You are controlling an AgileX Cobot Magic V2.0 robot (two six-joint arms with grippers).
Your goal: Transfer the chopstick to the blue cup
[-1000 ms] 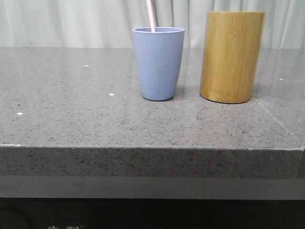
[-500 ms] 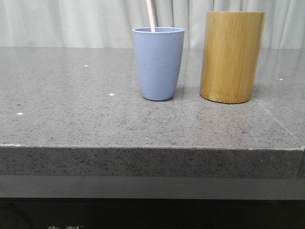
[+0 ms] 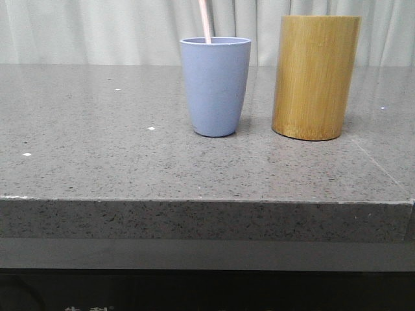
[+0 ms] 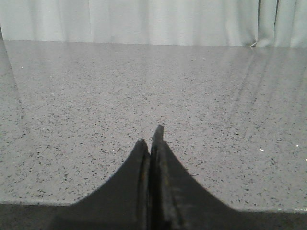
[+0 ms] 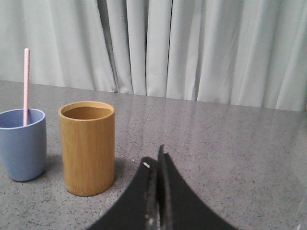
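Observation:
The pale pink chopstick (image 3: 205,21) stands inside the blue cup (image 3: 215,86), leaning against its rim and rising past the top of the front view. From the right wrist, the chopstick (image 5: 26,86) and the blue cup (image 5: 22,143) sit left of the bamboo cylinder. My right gripper (image 5: 156,165) is shut with nothing between its fingers, well apart from both containers. My left gripper (image 4: 151,141) is shut and empty, hovering over bare grey countertop.
A tall tan bamboo cylinder (image 3: 316,77) stands just right of the cup; it looks empty from the right wrist (image 5: 88,147). The speckled grey countertop (image 3: 97,149) ends in a front edge, with a white curtain behind.

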